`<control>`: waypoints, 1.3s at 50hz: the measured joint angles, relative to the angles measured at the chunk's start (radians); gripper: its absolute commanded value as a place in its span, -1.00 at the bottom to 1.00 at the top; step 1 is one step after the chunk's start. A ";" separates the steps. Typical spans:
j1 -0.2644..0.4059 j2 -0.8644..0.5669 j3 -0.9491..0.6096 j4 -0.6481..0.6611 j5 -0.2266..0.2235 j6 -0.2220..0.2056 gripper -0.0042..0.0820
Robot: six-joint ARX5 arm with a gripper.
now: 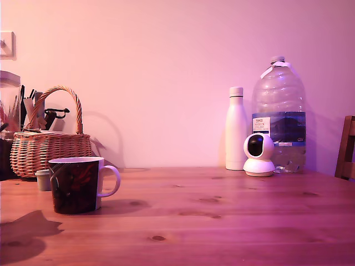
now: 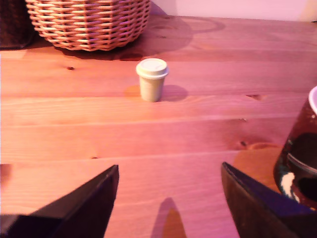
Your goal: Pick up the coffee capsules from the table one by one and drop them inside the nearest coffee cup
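Observation:
A pale grey coffee capsule stands rim-up on the reddish-brown table, just in front of the wicker basket. In the exterior view the coffee capsule peeks out behind the dark red-and-green coffee cup, on the exterior view's left. The coffee cup also shows at the edge of the wrist view, close to one finger. My gripper is open with nothing between its dark fingers, and it sits low over the table, well short of the capsule. The arm itself is out of the exterior view.
A woven wicker basket holding tools stands behind the cup. At the back right of the exterior view are a white bottle, a large water jug and a small white camera. A chair back shows at the right edge.

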State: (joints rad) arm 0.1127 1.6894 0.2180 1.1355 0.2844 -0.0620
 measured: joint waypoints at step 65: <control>-0.054 0.274 0.345 -0.049 -0.005 0.039 0.46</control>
State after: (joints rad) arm 0.0586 1.9636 0.5632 1.0866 0.2790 -0.0231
